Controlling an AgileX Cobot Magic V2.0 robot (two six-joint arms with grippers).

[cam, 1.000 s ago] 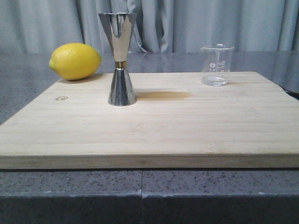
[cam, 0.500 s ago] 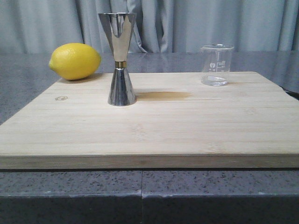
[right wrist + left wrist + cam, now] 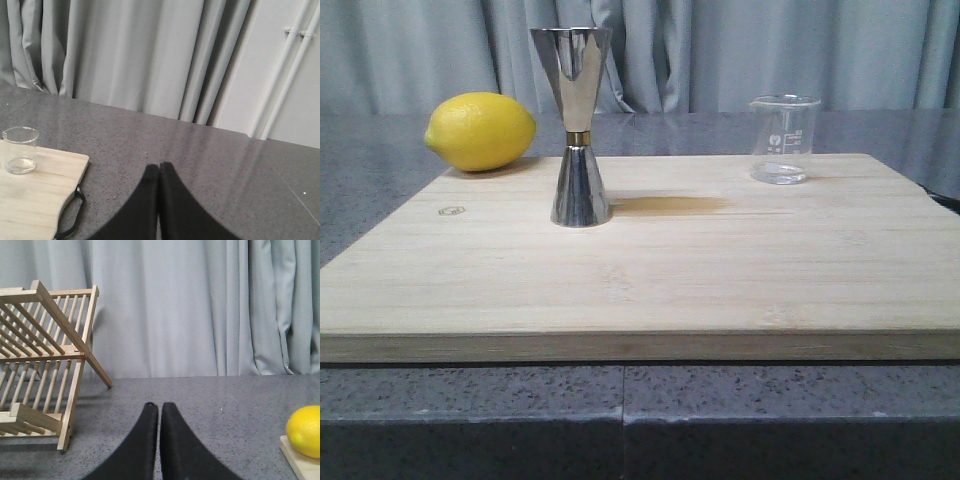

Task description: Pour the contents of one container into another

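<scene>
Steel jigger point(image 3: 574, 125) upright on bamboo cutting board point(image 3: 720, 270), left of centre. Glass beaker point(image 3: 783, 138) upright near board's far right corner, well apart from jigger. Lemon point(image 3: 481, 131) at far left edge. Left gripper point(image 3: 160, 407) closed, empty, over grey countertop point(image 3: 225, 405) near wooden dish rack point(image 3: 45, 355). Right gripper point(image 3: 159, 167) closed, empty, off board.

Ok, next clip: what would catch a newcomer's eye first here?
The tall steel jigger stands upright left of centre on the wooden cutting board, with a bright yellow lemon behind it at the board's far left corner. The small glass beaker stands apart near the far right edge. Both hands are off the board, left hand and right hand shut, holding nothing.
</scene>
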